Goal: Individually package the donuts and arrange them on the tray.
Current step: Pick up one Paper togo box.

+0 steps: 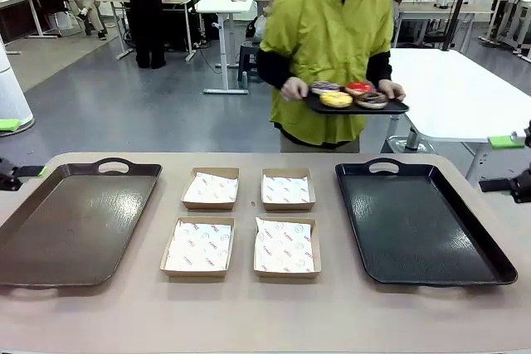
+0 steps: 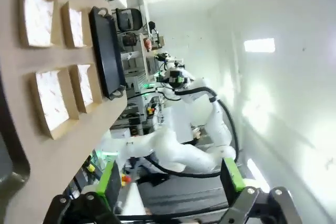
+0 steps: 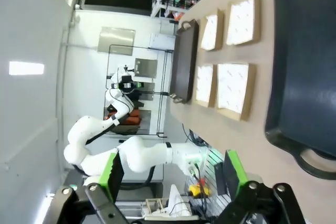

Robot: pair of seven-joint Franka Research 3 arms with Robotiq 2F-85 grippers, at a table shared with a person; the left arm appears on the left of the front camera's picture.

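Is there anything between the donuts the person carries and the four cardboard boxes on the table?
Nothing visible blocks them. The four ring donuts lie on a small black tray in the person's hands, beyond the far edge of the table. The four paper-lined cardboard boxes stand open.

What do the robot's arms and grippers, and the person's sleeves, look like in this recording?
Both arms are glossy white with rounded segments: the right arm carries a looping black cable, the left arm looks alike. The left gripper and right gripper are black with bright green finger pads. The person wears a lime-green short-sleeved top over black long sleeves.
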